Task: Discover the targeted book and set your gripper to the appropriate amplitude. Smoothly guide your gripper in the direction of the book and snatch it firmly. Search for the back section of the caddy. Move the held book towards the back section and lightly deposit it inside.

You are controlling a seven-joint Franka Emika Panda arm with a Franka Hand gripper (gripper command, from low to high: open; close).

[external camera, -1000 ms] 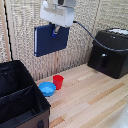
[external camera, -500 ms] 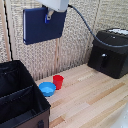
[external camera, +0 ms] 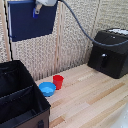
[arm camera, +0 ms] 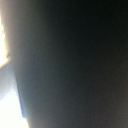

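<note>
The navy-blue book (external camera: 31, 21) hangs high in the air at the exterior view's upper left, gripped at its top edge. My gripper (external camera: 38, 8) is shut on the book, with only the white wrist and blue-tipped fingers showing at the frame's top. The black fabric caddy (external camera: 39, 96) stands at the lower left, below the book. Its back section (external camera: 14, 80) is the farther compartment and looks empty. In the wrist view the book (arm camera: 75, 65) fills the frame as a dark blurred surface.
A red cup (external camera: 58, 82) and a blue bowl (external camera: 47, 89) stand on the wooden table just right of the caddy. A black hard boxy appliance (external camera: 109, 53) sits at the right rear, with the arm's cable running across in front of it. A wicker screen backs the scene.
The gripper has carried the book up and toward the exterior view's left, from above the cup and bowl to above the caddy.
</note>
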